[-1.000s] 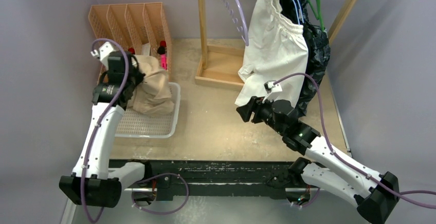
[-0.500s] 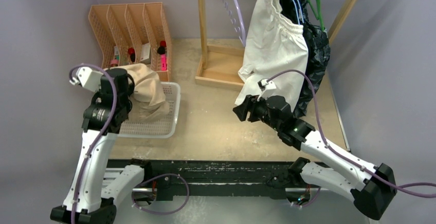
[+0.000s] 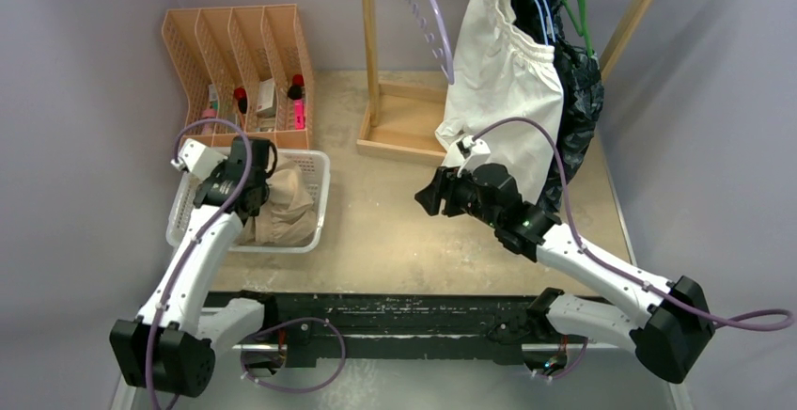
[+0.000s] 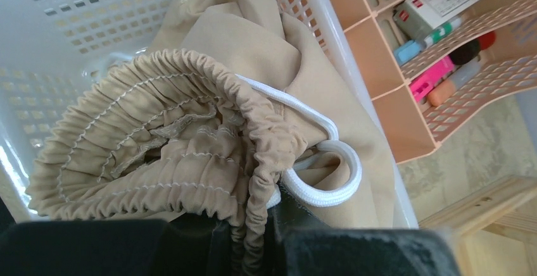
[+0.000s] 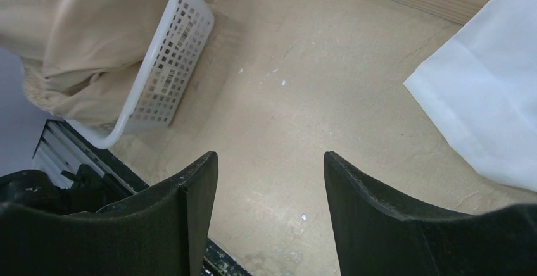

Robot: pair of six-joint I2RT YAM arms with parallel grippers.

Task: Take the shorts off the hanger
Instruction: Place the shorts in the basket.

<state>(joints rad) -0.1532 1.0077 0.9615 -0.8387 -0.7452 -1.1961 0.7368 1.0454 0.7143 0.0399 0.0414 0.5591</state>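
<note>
1. All three pictures are bright, with soft, even light.
2. Shadows on the table [image 3: 395, 231] are faint and soft-edged.
3. The left gripper [image 4: 253, 245] is a dark, fuzzy blur in its own view.

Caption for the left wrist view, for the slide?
Left tool pinches the elastic waistband of the tan shorts, bunched in the white basket beside the orange organizer.

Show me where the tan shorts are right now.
In the overhead view the tan shorts lie in the white basket at the left, just in front of the orange desk organizer, their waistband pinched in the jaws of the left arm.
</note>
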